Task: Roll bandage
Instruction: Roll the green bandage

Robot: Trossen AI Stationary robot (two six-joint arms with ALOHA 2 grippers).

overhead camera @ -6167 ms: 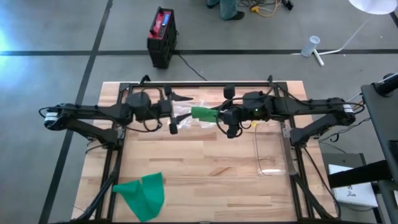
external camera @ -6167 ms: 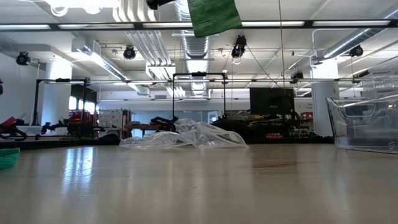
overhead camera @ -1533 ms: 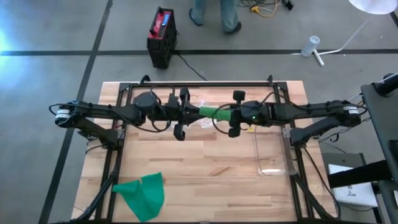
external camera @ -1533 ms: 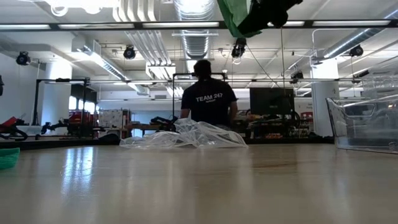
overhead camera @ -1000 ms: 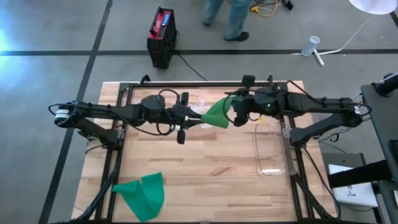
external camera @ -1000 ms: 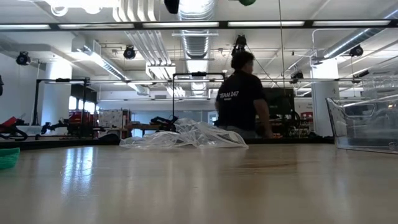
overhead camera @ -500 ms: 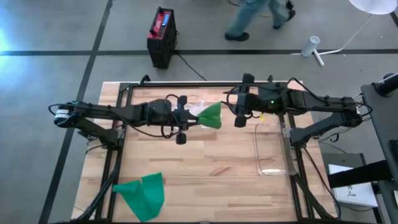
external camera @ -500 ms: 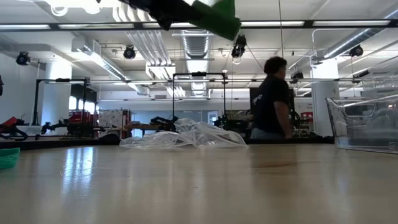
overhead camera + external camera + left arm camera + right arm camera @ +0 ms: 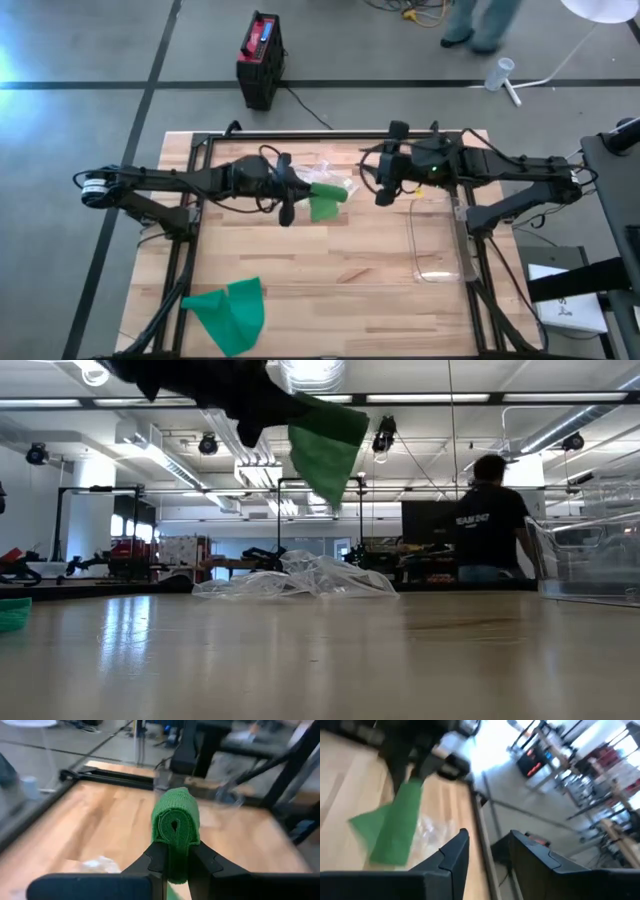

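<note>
High view: above a wooden desk (image 9: 330, 270), the left gripper (image 9: 300, 192) holds a green bandage (image 9: 325, 200) in the air, its jaws pinched tight on the folded end while the loose length hangs down over the desk's far half. Left wrist view confirms the grip, the bandage (image 9: 175, 827) doubled into a loop and clamped between the two dark fingers (image 9: 150, 862). Just beyond the bandage, toward the desk's far edge, lies a crumpled clear plastic bag (image 9: 325, 172), flat on the wood and showing nothing inside. The right gripper (image 9: 383, 182) hangs in the air a short way to the right of the bandage, clear of it, its jaws parted a little with nothing between them; the right wrist view shows the gap between its fingers (image 9: 455, 852) empty, with the bandage (image 9: 395, 827) hanging farther off. To the right of the bandage and nearer the desk's front edge stands a clear plastic container (image 9: 437, 240), with no contents visible in it. A second green bandage (image 9: 228, 312) lies spread out loose at the desk's front left corner, well apart from the held one. Low view shows the held bandage (image 9: 325, 450) dangling well above the desk top, the plastic bag (image 9: 295, 578) behind it and the clear container (image 9: 585, 555) at the right. On the floor beyond the desk stands a black and red case (image 9: 260, 58), and a person (image 9: 490, 525) in a dark shirt stands in the room behind.
</note>
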